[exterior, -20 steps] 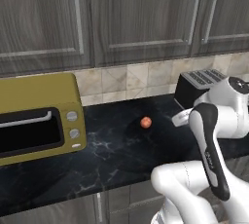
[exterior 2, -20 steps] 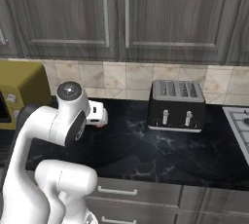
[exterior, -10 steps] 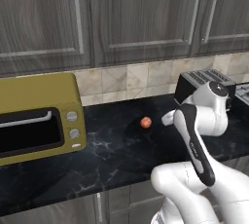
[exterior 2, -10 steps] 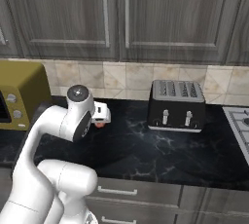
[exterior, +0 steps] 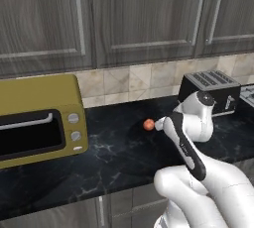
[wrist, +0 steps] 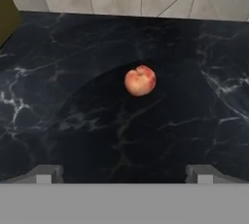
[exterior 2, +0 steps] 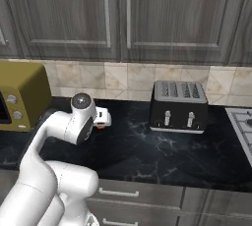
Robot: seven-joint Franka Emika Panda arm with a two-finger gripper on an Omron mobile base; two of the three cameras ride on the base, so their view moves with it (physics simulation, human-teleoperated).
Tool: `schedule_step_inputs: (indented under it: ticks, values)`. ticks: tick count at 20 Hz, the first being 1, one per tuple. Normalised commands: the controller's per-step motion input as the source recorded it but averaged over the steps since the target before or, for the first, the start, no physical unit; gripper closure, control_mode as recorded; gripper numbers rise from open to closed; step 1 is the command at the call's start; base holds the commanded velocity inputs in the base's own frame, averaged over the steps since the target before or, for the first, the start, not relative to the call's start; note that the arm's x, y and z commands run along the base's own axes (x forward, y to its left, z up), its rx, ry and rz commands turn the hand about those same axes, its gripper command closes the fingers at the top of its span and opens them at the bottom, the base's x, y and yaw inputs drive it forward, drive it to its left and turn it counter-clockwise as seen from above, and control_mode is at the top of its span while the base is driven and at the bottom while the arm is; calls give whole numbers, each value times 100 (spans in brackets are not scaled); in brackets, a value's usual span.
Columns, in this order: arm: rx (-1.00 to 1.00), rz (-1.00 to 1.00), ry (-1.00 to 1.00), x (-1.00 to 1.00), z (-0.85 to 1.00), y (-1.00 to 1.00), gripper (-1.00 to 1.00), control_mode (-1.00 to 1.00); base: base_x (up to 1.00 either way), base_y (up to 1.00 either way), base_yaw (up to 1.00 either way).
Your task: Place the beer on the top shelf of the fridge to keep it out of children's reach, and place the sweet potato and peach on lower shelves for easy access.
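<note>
The arm had swung in from a second earlier — its gripper [wrist: 124, 173], fingers spread wide, now hovered before the peach [wrist: 140, 80] on the counter [wrist: 73, 121].

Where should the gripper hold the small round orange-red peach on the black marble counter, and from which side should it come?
Grip the small round orange-red peach across its widest middle, probably coming from above. It lies alone on the black marble counter, with free space all around it, and the open gripper looks wide enough.
</note>
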Motion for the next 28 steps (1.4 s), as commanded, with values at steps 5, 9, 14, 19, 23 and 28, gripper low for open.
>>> schedule_step_inputs:
  ticks: [5,9,14,19,23,28]
  values:
    - [0,0,0,48,-19,17,-100,-100,0,0,0]
    - [0,0,1,42,-6,2,-100,-100,0,0,0]
    - [0,-1,5,37,0,0,-100,-100,0,0,0]
    - [0,-1,3,27,-15,0,-100,-100,0,0,0]
    - [0,0,0,23,-29,0,-100,-100,0,0,0]
    - [0,0,0,21,-44,0,-100,-100,0,0,0]
